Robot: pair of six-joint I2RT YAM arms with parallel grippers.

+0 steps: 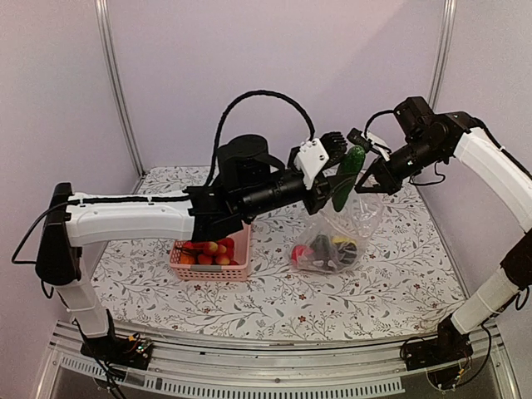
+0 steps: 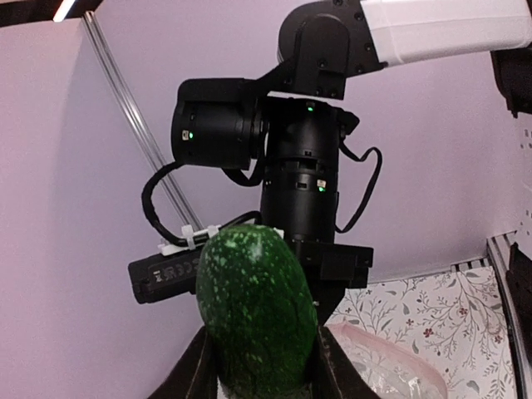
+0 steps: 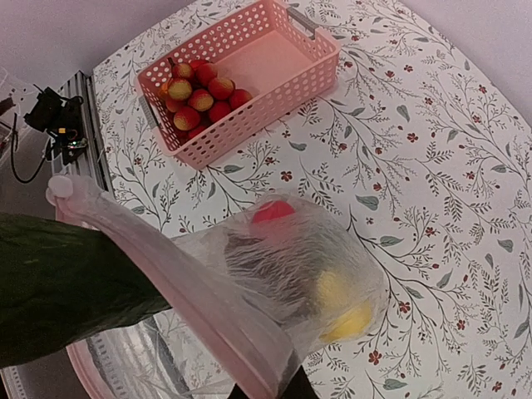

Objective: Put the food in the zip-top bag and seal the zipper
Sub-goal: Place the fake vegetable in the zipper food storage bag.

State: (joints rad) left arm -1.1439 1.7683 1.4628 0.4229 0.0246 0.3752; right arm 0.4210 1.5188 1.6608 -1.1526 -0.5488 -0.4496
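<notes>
Task judged partway; several food pieces (image 1: pixel 326 249) seen inside zip-top bag (image 1: pixel 353 218), right of basket (image 1: pixel 208 273); bag mouth pinched, held up by closed right gripper (image 1: pixel 371 181); green piece (image 1: pixel 349 170) clamped in left gripper (image 1: pixel 329 186) over mouth; berries (image 1: pixel 208 248) yet to be moved; zipper (image 3: pixel 179 287) unsealed.

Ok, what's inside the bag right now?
Through the clear zip-top bag: a red piece, a yellow piece and dark pieces. Crinkled plastic hides anything beneath them. The green piece is at the mouth, not down among them.

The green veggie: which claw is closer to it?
Left. The left claw grips the veggie; the right claw pinches the bag edge beside it.
</notes>
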